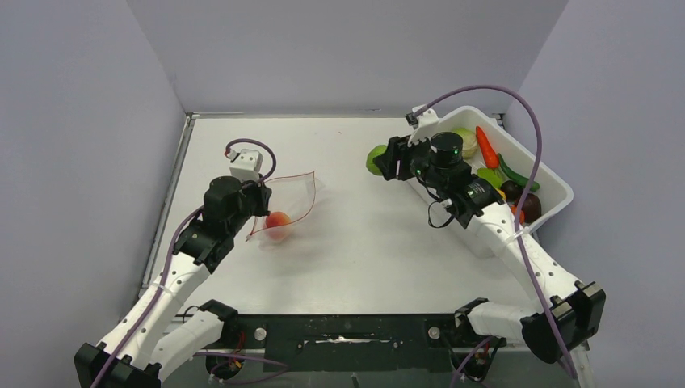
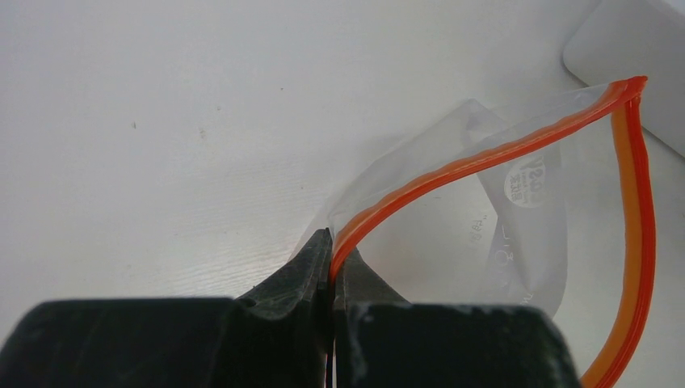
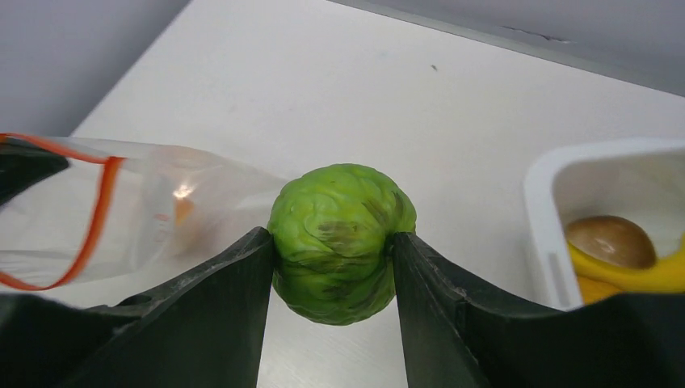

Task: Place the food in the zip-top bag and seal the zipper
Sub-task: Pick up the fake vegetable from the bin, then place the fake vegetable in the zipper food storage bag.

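**Top external.**
- The left gripper (image 1: 260, 191) is clenched on the rim of the zip-top bag (image 1: 295, 190). It lifts the mouth off the table (image 1: 355, 250).
- A peach (image 1: 279, 221) appears to lie inside the bag's lower part.
- The right gripper (image 1: 386, 159) grasps a green ball (image 1: 373, 158). It sits just beside the white tub (image 1: 557, 187) and well apart from the bag.
- The tub holds more food, including a red carrot (image 1: 486, 146).

**Left wrist.**
- The jaws are pinched shut on the zipper (image 2: 485, 153) partway along one side.
- The two red-orange tracks bow apart, so the mouth is unsealed and gaping.

**Right wrist.**
- The ball is squeezed between both fingers, clear of the table.
- The open mouth of the bag lies ahead to the left.
- The tub's corner is at the right, with a brown piece (image 3: 610, 241) inside.

**Step in hand (judged).** The ball is being carried to the bag. Filling is early, and sealing has not begun.

**Next move calls for.**
- Cross leftward and line the ball up with the gap between the tracks.
- Push it past the zipper without collapsing the thin film, then release.
- The left grip must hold the mouth open throughout.
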Motion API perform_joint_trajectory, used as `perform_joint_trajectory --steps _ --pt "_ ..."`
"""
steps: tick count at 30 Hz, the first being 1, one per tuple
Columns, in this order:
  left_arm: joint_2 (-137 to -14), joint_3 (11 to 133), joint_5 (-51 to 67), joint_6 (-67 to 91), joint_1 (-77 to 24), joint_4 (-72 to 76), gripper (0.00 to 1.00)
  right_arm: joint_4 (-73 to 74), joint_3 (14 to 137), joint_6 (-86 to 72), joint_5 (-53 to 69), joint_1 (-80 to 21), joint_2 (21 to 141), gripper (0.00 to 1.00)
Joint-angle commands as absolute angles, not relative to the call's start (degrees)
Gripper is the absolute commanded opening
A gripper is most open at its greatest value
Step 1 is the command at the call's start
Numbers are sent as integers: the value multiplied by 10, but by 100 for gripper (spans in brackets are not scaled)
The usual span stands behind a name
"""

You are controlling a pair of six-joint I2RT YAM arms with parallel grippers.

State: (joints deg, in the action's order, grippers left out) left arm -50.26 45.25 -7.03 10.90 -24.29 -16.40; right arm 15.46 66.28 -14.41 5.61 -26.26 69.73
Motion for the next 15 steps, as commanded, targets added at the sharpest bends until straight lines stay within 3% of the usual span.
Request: perform_joint_trajectory --steps 1,15 --pt "-499 460 -58 107 -242 -122 0 58 664 -201 109 -303 673 29" --pt "-498 459 -63 109 -242 -123 0 -90 654 -305 168 -409 707 30"
